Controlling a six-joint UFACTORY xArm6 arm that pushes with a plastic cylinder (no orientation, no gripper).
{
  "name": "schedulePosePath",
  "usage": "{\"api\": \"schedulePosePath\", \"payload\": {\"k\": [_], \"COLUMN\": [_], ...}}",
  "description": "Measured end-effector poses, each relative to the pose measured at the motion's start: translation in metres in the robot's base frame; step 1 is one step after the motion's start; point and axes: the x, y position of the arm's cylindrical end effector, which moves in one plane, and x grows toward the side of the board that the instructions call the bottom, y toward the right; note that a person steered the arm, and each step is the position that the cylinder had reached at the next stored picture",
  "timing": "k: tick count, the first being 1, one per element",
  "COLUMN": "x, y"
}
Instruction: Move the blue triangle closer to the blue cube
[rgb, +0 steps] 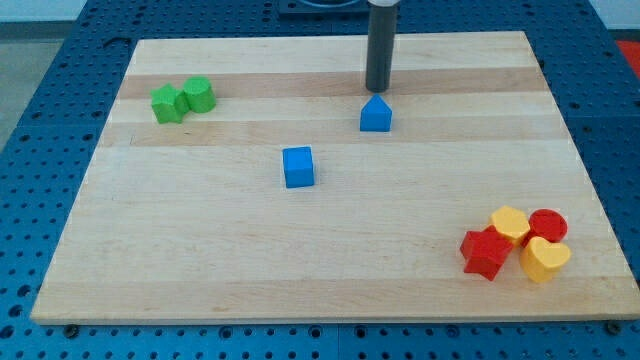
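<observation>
Near the board's top centre: my tip (378, 90) sits just above the blue triangle (376, 115) in the view, right behind it, near enough that contact can't be ruled in or out.
Blue triangle: resting on the wooden board (330, 270), a little toward the view's top and right of the middle.
Blue cube (298, 166): down and to the view's left of the triangle, clearly apart from it, bare wood between the two.
Pincer: none on this arm, only the dark rod, so there is nothing wide, narrow or holding anything.
Progress: early, by my reading. The gap is not yet closed and the whole push looks to be ahead.
What's left: drive the triangle down and leftward. From directly above, a straight push would likely send it downward past the cube's right side, so some leftward bias seems needed.
Bystanders: green blocks (183, 98) at the upper left, the red and yellow cluster (515, 243) at the lower right, both well clear of the route.
</observation>
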Motion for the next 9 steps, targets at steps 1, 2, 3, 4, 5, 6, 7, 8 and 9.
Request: {"api": "schedulePosePath", "payload": {"k": [1, 2, 3, 4, 5, 6, 7, 8, 9], "x": [0.026, 0.052, 0.082, 0.103, 0.087, 0.056, 0.055, 0.081, 0.108], "y": [0.002, 0.002, 0.0, -0.005, 0.016, 0.015, -0.01, -0.051, -0.063]}}
